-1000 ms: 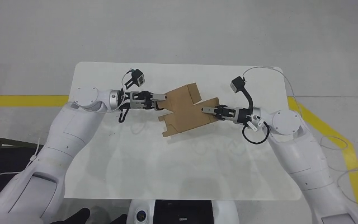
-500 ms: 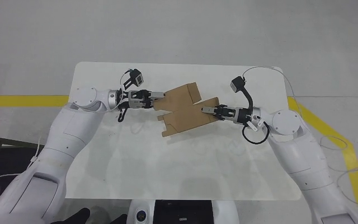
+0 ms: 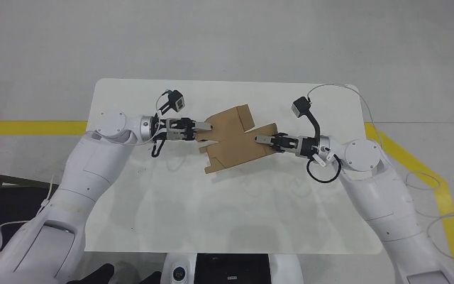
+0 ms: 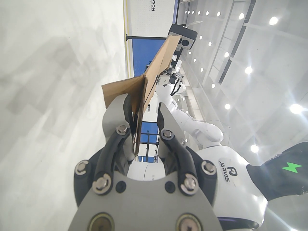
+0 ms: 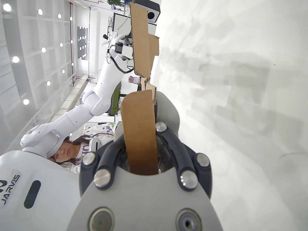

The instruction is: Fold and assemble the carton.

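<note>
The flat brown carton (image 3: 233, 139) hangs tilted over the middle of the white table (image 3: 142, 213), held between both arms. My right gripper (image 3: 264, 140) is shut on a flap at the carton's right side; in the right wrist view that flap (image 5: 139, 131) runs between the fingers of the right gripper (image 5: 144, 106). My left gripper (image 3: 203, 126) is at the carton's left edge. In the left wrist view the left gripper (image 4: 143, 106) stands open, with the carton's edge (image 4: 139, 111) lying against one finger and a gap to the other.
Yellow floor tape (image 3: 39, 128) runs past both ends of the table. The table surface around the carton is bare white.
My left gripper drew back a little from the carton's left edge, then came forward onto it again. The right arm and the carton have hardly moved.
</note>
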Motion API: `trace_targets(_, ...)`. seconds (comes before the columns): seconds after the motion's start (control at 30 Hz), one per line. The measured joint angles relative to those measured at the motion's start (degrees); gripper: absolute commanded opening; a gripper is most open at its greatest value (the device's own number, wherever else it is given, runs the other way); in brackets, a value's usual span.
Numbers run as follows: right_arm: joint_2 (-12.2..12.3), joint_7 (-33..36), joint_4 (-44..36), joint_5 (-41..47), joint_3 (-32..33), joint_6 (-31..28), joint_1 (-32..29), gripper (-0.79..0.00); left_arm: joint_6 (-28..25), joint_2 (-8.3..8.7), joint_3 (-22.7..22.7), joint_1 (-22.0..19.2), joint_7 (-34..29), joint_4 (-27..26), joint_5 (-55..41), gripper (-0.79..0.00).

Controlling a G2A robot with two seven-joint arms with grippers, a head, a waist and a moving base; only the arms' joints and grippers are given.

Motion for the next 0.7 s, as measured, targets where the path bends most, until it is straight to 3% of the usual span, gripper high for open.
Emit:
trace_targets(0.27, 0.0, 0.0, -0.2, -0.3, 0.0, 0.1, 0.0, -0.776, 0.4, -0.26, -0.5, 0.1, -0.2, 0.1, 0.3, -0.785)
trace_targets(0.3, 0.0, 0.1, -0.2, -0.4, 0.0, 0.1, 0.0, -0.619, 0.5, -0.30, -0.6, 0.1, -0.2, 0.2, 0.3, -0.785)
trace_targets(0.33, 0.0, 0.2, -0.2, -0.4, 0.0, 0.1, 0.0, -0.385, 0.5, -0.33, -0.7, 0.1, -0.2, 0.2, 0.3, -0.785)
trace_targets(0.37, -0.1, 0.3, -0.2, -0.3, -0.1, 0.2, 0.0, 0.000, 0.6, -0.37, -0.8, 0.1, -0.3, 0.2, 0.3, -0.785)
trace_targets(0.7, 0.9, -1.6, -0.1, -2.6, 4.2, 1.1, -1.7, 0.000, -2.9, -0.04, -3.5, 0.4, -1.4, -0.3, 0.3, -0.785)
